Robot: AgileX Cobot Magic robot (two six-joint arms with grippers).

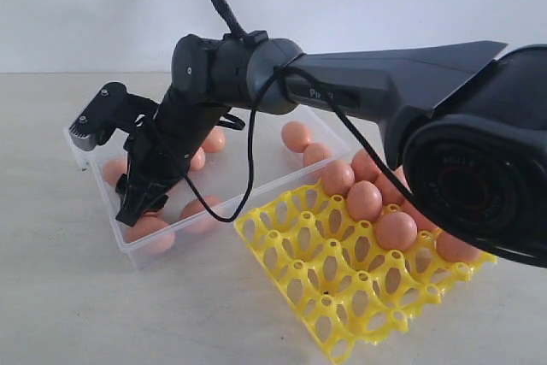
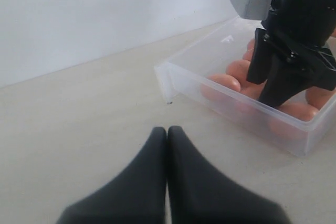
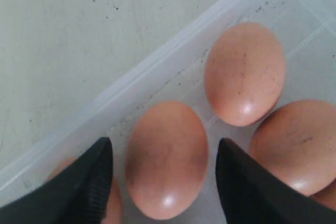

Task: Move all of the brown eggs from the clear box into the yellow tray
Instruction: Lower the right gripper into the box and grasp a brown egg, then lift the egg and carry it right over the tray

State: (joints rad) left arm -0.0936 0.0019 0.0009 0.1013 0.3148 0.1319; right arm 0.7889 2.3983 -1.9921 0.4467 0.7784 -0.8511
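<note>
The clear box (image 1: 273, 160) lies at the left and holds several brown eggs (image 1: 297, 136). My right gripper (image 1: 141, 207) reaches across into its near end. There it stands open, with one brown egg (image 3: 167, 158) lying between its fingers (image 3: 94, 182) and small gaps on both sides. Several more eggs (image 3: 245, 72) lie close by. The yellow tray (image 1: 318, 292) sits at the front right, with several eggs (image 1: 365, 200) in its far cups. My left gripper (image 2: 167, 129) is shut and empty over bare table, short of the box's end (image 2: 169, 80).
The right arm (image 1: 385, 83) spans the scene above the tray and box, with a black cable (image 1: 248, 185) looping down over the box. The box wall (image 3: 131, 85) runs close beside the egg between the right fingers. Bare table lies in front of the box.
</note>
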